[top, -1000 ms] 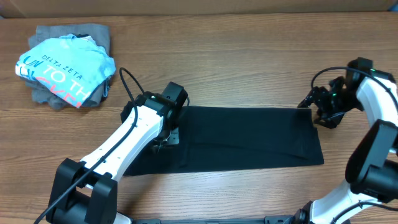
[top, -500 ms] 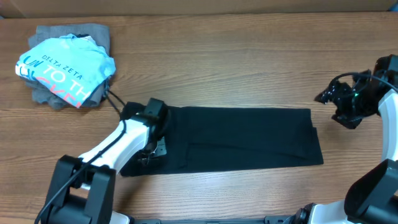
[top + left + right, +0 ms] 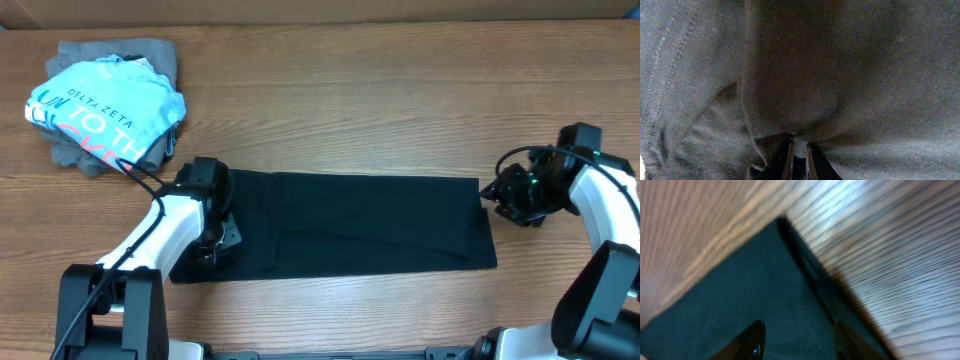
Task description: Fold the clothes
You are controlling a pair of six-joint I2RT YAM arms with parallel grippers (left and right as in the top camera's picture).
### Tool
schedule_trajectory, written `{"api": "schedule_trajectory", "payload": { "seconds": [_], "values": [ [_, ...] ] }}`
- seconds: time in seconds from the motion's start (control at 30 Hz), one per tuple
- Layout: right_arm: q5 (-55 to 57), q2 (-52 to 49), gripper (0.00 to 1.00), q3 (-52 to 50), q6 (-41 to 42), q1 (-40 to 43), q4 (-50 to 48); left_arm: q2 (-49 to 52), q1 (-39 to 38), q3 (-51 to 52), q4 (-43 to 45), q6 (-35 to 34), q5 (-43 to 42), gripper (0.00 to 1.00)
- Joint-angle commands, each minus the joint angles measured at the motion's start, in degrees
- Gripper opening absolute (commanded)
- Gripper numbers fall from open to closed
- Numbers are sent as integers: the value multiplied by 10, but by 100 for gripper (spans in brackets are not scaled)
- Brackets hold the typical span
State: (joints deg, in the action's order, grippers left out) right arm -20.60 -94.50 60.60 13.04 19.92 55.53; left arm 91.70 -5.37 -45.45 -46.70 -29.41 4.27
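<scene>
The black T-shirt (image 3: 350, 225) lies folded into a long flat strip across the middle of the table. My left gripper (image 3: 213, 238) is at the strip's left end and is shut on a pinch of the black fabric. The fabric fills the left wrist view (image 3: 840, 75), bunched between the fingertips (image 3: 798, 159). My right gripper (image 3: 497, 193) is at the shirt's upper right corner, open. In the right wrist view its fingers (image 3: 802, 341) straddle the shirt's edge (image 3: 740, 295) just above the cloth. The neck label is hidden.
A light blue "DELTA ZETA" shirt (image 3: 105, 110) lies crumpled on a grey garment (image 3: 160, 55) at the table's far left corner. Bare wood (image 3: 400, 100) lies behind the shirt. A cardboard wall runs along the back edge.
My left gripper has moved left, dragging the black shirt left with it. My right gripper swung out to the right, then came back to the shirt's right corner.
</scene>
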Motion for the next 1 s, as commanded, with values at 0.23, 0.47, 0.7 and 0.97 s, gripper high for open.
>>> {"api": "schedule_trajectory", "payload": {
  "seconds": [0.23, 0.47, 0.7, 0.97],
  "values": [
    [-15, 0, 48, -45, -9, -14, -64, 27, 16, 33, 9, -4, 43, 15],
    [-50, 0, 47, -91, -11, -36, -180, 27, 16, 33, 8, -4, 43, 15],
    [41, -2, 47, -102, 22, -50, -212, 27, 16, 33, 8, -3, 43, 16],
    [26, -15, 45, -104, 22, -54, -216, 27, 16, 33, 9, -3, 43, 16]
  ]
}}
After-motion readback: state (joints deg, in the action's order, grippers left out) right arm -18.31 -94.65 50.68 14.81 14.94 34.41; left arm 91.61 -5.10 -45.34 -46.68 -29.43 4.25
